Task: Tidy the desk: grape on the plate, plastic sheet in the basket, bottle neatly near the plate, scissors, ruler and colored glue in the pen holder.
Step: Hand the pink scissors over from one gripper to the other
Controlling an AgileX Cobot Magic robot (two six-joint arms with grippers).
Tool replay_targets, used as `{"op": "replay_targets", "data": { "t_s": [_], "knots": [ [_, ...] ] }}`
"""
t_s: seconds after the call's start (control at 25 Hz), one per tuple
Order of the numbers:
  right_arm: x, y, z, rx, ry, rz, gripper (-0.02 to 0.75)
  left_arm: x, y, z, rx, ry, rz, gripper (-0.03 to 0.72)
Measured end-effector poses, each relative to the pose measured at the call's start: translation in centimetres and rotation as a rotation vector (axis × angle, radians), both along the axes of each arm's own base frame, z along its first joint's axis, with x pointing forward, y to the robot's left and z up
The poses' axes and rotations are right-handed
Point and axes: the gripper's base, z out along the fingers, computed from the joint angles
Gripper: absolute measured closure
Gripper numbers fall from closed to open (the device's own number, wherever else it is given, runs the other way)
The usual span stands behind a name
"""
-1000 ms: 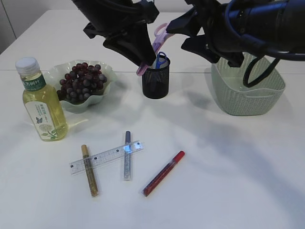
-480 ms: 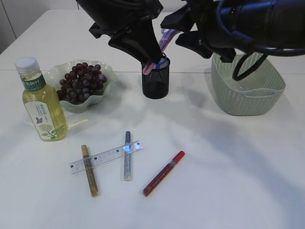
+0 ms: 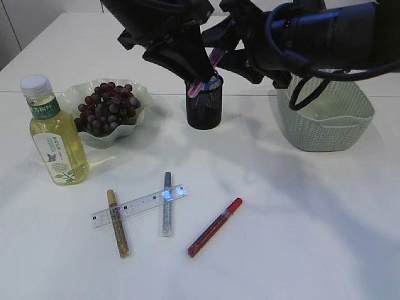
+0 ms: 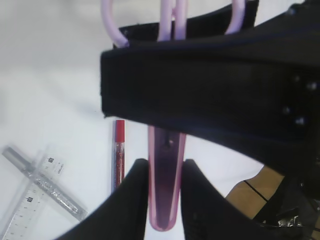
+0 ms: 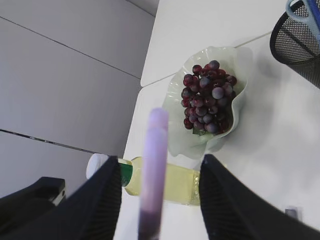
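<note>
The pink scissors are clamped between the narrowly set fingers of the left gripper, blades down and handles up, presumably so that they can be lowered tip-first into the black mesh pen holder farther back on the table. The right gripper is held with its jaws about half open around the scissors without visibly clamping them, probably to take them over from the left gripper; contact cannot be told. Below and well apart from both grippers, the ruler is left lying across two colored glue pens, with a red one beside them, judged the remaining items.
</note>
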Motion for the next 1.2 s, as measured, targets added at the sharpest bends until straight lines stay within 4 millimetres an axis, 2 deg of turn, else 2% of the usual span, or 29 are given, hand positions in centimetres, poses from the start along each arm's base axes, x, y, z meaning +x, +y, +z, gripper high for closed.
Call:
{"op": "replay_targets", "data": {
  "t_s": [0.28,0.4,0.6,0.8,1.2],
  "knots": [
    [-0.09,0.13,0.06,0.009,-0.001,0.017,0.36,-0.01,-0.02,0.01,-0.002,-0.002,-0.005,0.547],
    [-0.1,0.14,0.07,0.009,-0.001,0.018,0.419,-0.04,-0.06,0.04,-0.008,0.0,-0.007,0.547],
    [-0.11,0.15,0.07,0.01,-0.002,0.02,0.558,-0.06,-0.1,0.07,-0.013,0.003,-0.007,0.547],
    [-0.11,0.18,0.15,0.015,-0.003,0.023,0.649,-0.09,-0.14,0.08,-0.019,0.007,-0.008,0.547],
    [-0.14,0.21,0.17,0.019,-0.002,0.026,0.668,-0.1,-0.15,0.05,-0.02,0.009,-0.008,0.547]
  ]
}}
